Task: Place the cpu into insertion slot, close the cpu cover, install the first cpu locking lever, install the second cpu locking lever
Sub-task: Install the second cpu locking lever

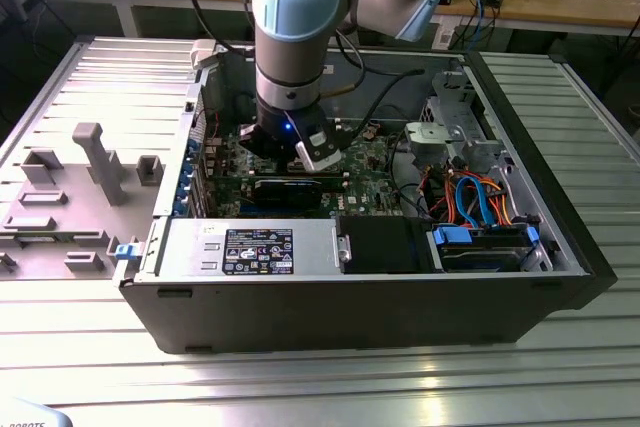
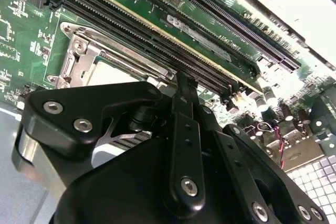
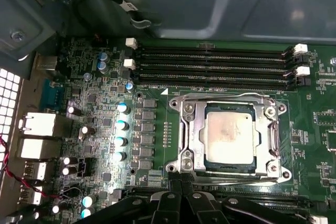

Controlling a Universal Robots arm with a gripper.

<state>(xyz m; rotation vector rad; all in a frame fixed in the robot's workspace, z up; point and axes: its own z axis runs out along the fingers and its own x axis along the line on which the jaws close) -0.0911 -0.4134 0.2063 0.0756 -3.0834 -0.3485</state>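
The dull silver square cpu (image 3: 230, 139) already sits in the green-boarded insertion slot (image 3: 273, 142) under the closed thin silver frame cpu cover (image 3: 190, 129), while the black hand (image 3: 180, 186), clenched empty, hovers at the slot's lower-left corner, levers seemingly left.

even bright light, glare on capacitors (image 3: 122, 107), blurred foreground claw (image 2: 185, 85)
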